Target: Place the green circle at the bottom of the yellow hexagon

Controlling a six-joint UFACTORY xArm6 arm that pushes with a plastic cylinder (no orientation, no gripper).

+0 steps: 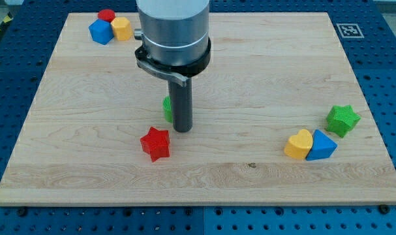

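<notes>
Far left: blue block (101, 32), red block (106, 15) and yellow hexagon (121, 28) clustered, touching. Near centre-left: red star (155, 143) alone. Green circle (166, 109) mostly hidden behind the rod, only a sliver shows on the rod's left. My tip (182, 130) sits on the wooden board (250, 78), just right of the green circle; plain rod, grasps nothing. Right: yellow heart (299, 144) touching blue triangle (322, 146); green star (343, 119) just beyond.

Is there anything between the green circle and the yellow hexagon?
In the camera view, part of my arm lies between the green circle and the yellow hexagon; my tip touches the circle's right.
</notes>
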